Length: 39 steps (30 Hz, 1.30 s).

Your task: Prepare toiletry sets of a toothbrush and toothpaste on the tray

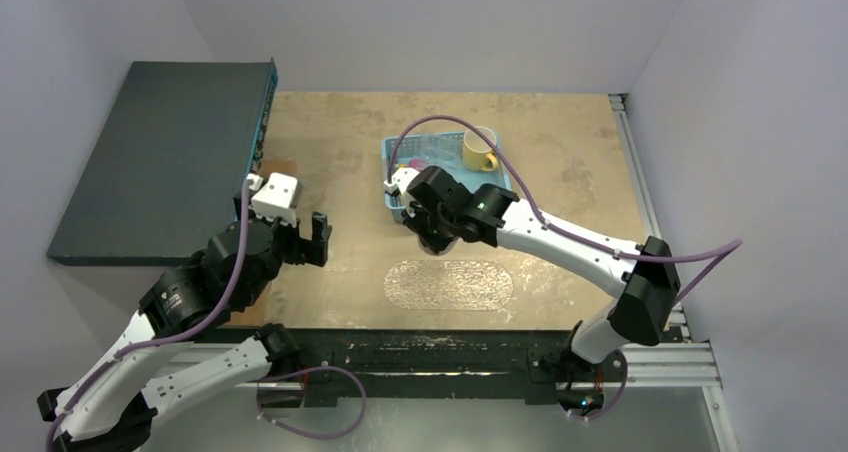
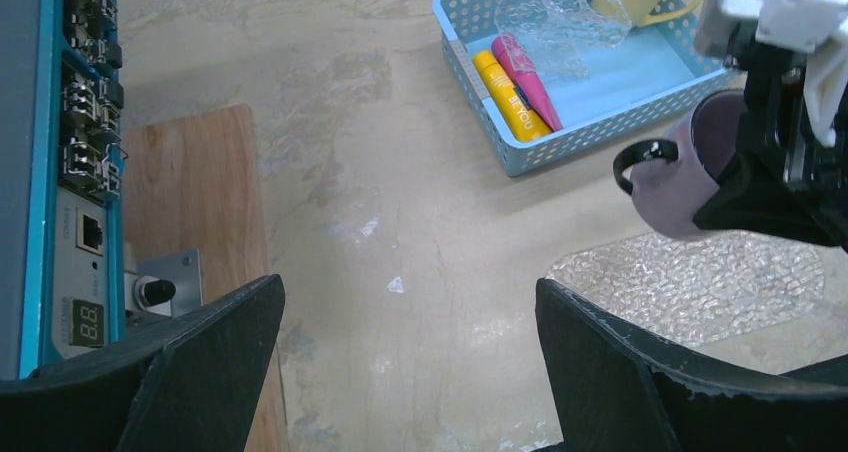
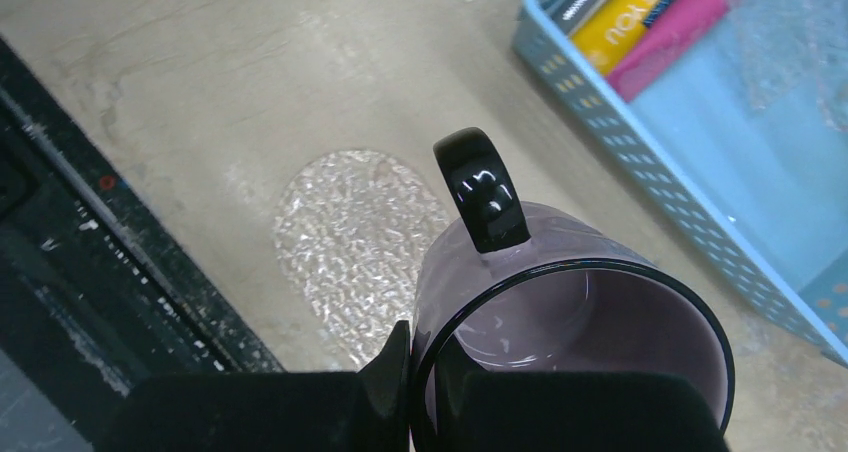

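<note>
Clear tray (image 3: 340,232) near right claw (image 3: 425,384)

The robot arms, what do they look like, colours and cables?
The left arm and right arm have white shells, black joints and a purple cable looping along each. The left pincer and right pincer are black, each in front of a white block.

**Tray in front, basket behind, one mug held between**

The tray (image 1: 448,284) lies on the table (image 1: 330,132) near its front edge, about midway across. The basket (image 2: 580,142) sits behind it, apart from it. Inside, the left tube (image 2: 510,97) and right tube (image 2: 532,84) lie side by side at the left end, and the basket mug (image 1: 478,149) stands in the far right corner. The held mug (image 2: 680,177) hangs just in front of the basket, by the tray's far edge, its wall clamped in the right gripper (image 3: 425,387). The left gripper (image 2: 410,302) hovers left of the tray. Further left, a board (image 2: 190,192) lies beside a box (image 1: 170,152).
</note>
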Each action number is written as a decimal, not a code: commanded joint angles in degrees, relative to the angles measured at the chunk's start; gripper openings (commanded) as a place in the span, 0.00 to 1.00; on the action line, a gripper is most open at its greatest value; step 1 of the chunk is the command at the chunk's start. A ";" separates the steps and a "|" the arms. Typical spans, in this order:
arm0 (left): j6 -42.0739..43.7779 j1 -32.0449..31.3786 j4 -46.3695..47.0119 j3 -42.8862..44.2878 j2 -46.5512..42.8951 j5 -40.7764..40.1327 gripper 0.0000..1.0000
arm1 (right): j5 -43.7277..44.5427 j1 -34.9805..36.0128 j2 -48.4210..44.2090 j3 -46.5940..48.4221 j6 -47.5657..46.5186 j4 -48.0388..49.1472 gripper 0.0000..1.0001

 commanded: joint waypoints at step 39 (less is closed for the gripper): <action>-1.88 -0.02 2.66 -1.07 -3.74 -5.76 0.96 | -3.03 13.25 12.76 1.57 0.65 9.33 0.00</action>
